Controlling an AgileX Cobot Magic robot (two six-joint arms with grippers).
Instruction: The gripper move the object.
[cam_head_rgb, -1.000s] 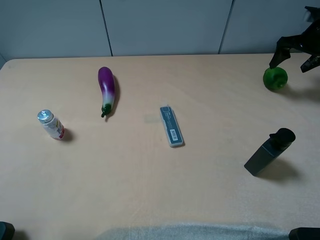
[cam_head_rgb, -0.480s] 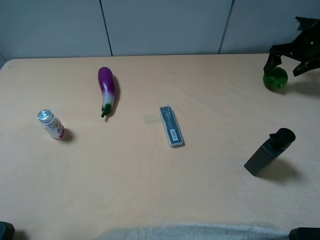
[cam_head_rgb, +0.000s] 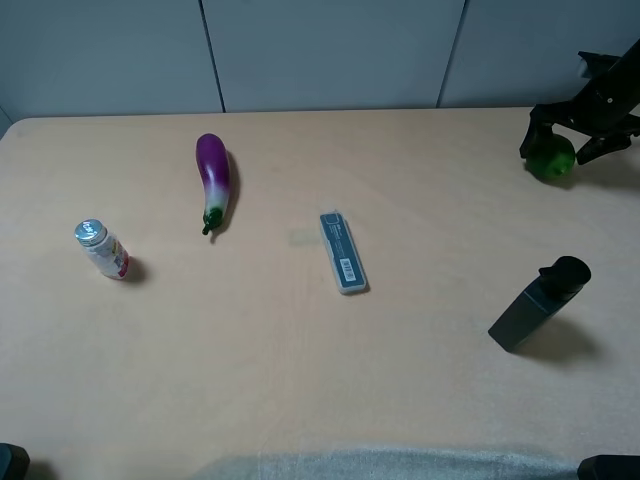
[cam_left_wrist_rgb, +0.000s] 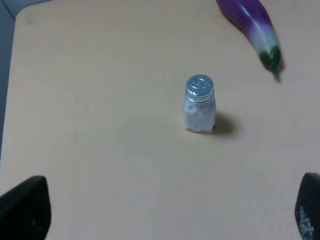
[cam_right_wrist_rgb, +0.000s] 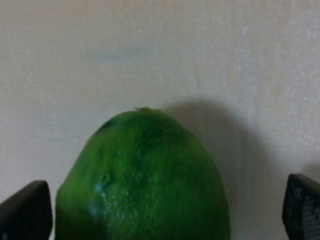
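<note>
Green fruit (cam_head_rgb: 552, 160) sits near the far right corner of the pale tan bench (cam_head_rgb: 420, 380), below a grey panelled wall (cam_head_rgb: 330, 50). My right claw (cam_head_rgb: 555, 148) straddles it, fingers spread wide, gripping nothing. Nearer: black angular bottle (cam_head_rgb: 538, 305). Mid-bench: flat grey case (cam_head_rgb: 343, 252). Left: eggplant (cam_head_rgb: 213, 180), small capped bottle (cam_head_rgb: 102, 249).

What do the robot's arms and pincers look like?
The right pincer is black and angular, with two claw-like fingers that have a fine mesh texture. Of the left pincer only two dark fingertips show. Pale markings are visible on one of the left fingertips.
</note>
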